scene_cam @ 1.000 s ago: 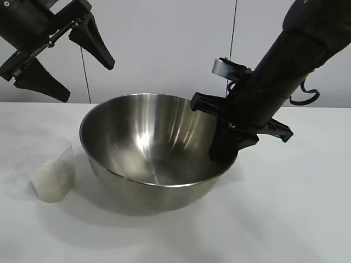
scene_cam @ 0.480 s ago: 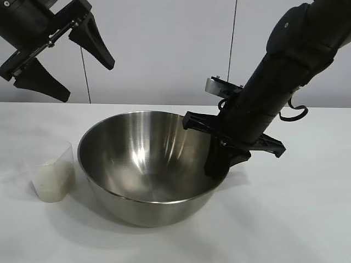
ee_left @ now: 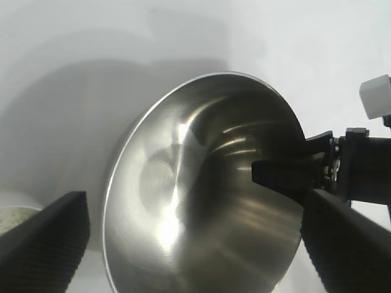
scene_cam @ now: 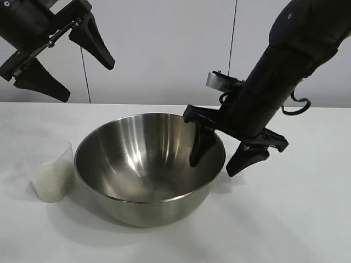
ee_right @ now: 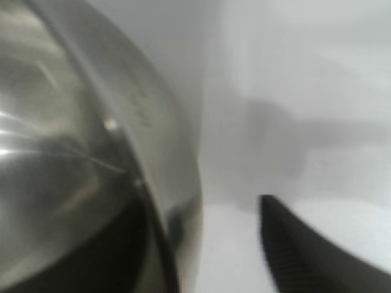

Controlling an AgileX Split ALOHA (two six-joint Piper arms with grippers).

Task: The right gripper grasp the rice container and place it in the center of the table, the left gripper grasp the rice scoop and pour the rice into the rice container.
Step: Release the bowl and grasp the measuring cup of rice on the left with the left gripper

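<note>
The steel rice container (scene_cam: 142,164) rests on the white table (scene_cam: 296,219) near the middle. My right gripper (scene_cam: 216,159) is open and straddles the bowl's right rim, one finger inside the bowl and one outside, neither pressing the rim. The rice scoop (scene_cam: 54,172), a clear cup holding white rice (scene_cam: 52,183), stands on the table left of the bowl. My left gripper (scene_cam: 66,71) is open and empty, high above the table at the upper left. The left wrist view shows the bowl (ee_left: 195,201) and a sliver of the scoop (ee_left: 18,217). The right wrist view shows the bowl's rim (ee_right: 153,183).
A pale wall with a vertical seam stands behind the table. The bowl's right side is taken up by the right arm (scene_cam: 285,71).
The right gripper has opened and let go of the bowl's rim. The bowl shifted slightly left, came down and now sits level on the table. The left arm has not moved.
</note>
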